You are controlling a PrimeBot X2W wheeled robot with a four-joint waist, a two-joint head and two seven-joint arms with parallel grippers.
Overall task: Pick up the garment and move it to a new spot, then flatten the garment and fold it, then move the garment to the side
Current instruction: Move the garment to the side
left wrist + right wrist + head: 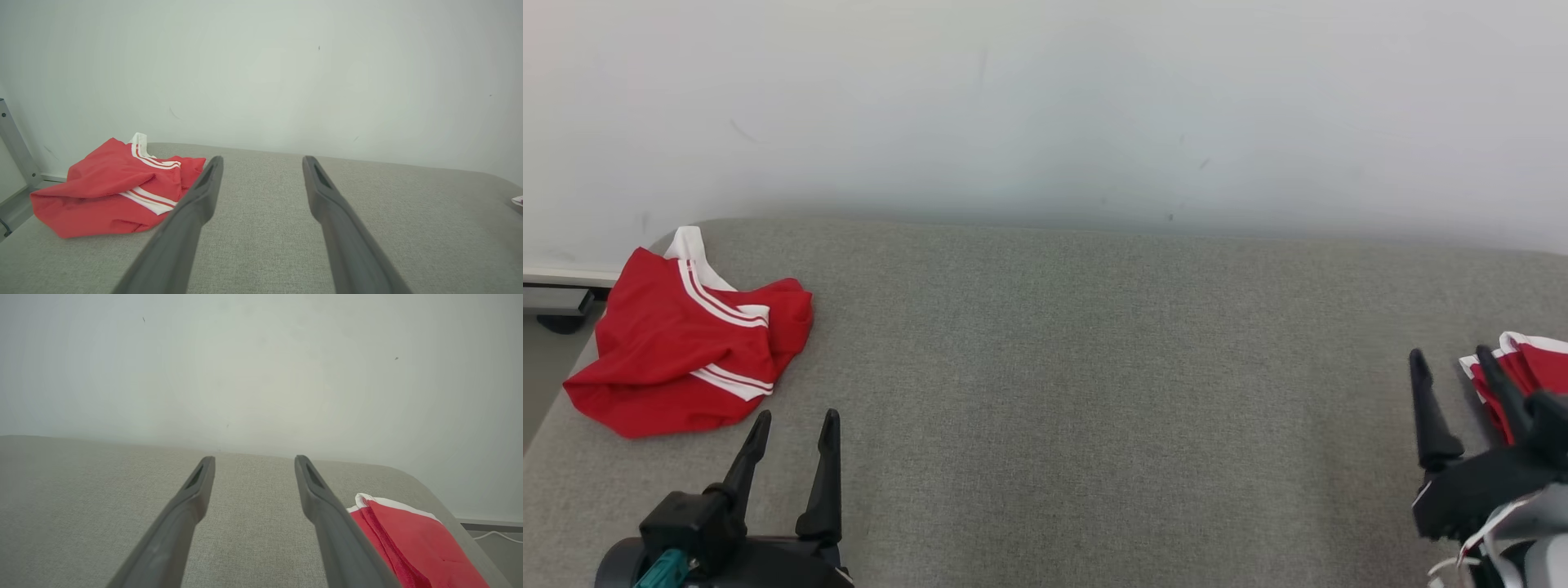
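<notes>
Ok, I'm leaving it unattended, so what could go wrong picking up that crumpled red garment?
The crumpled red garment sits at the left edge of the grey surface, so a dragging grasp might pull it off. It is bunched in layers; the open left hand may pinch only one fold. The other red pile lies right beside the open right hand and could get knocked.

- crumpled garment (pixel 682 343), far left corner of the surface (pixel 1094 367): soft red cloth, matt, creased, with white cloth trim
- surface: grey woven fabric cover, coarse visible weave, matt
- left gripper (pixel 796 416) and right gripper (pixel 1452 355): fingers dark grey, smooth, matt; plastic or rubber, cannot tell which
- folded garment (pixel 1531 363), right edge of surface: same matt red cloth, white edging
- wall (pixel 1045 106): pale, smooth, matt, with a few small scuffs
- strut (pixel 14 143), past the left edge: grey metal, dull finish
</notes>
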